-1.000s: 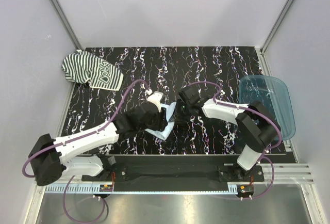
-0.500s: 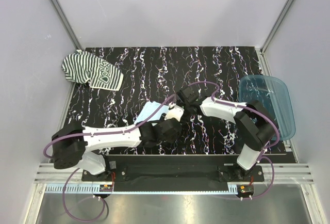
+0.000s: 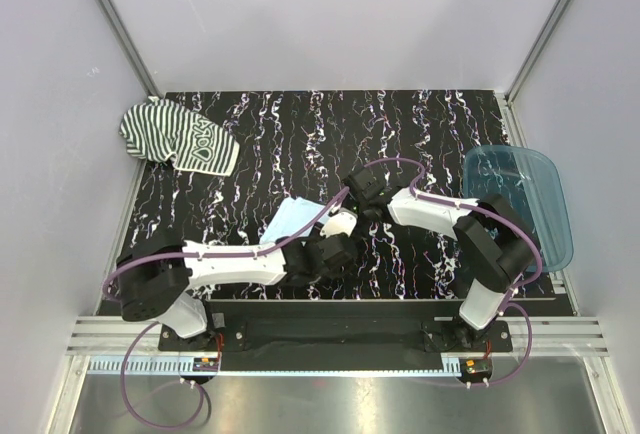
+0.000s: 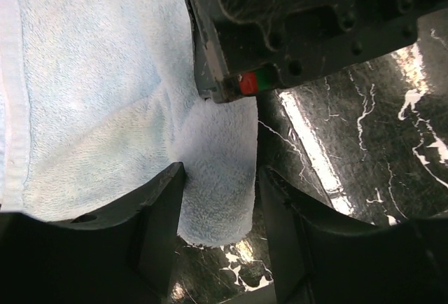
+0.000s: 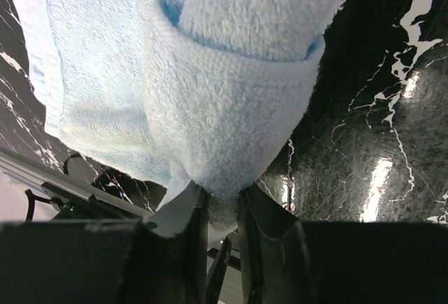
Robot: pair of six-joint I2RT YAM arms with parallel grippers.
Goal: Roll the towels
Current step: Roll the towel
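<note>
The pale blue towel lies crumpled at the table's middle, near the front. My left gripper reaches in from the left along the near edge. In the left wrist view it is open around a rolled fold of this towel. My right gripper meets it from the right. In the right wrist view it is shut on a bunched fold of the same towel, which hangs lifted off the table. The striped towel lies crumpled at the far left corner, untouched.
A translucent blue plastic tray sits at the table's right edge. The black marbled table has white walls close on three sides. The right gripper's black body fills the top of the left wrist view.
My left arm has swung down along the near edge and its gripper has moved right and nearer. The pale blue towel now shows to its left. The right gripper has hardly moved.
</note>
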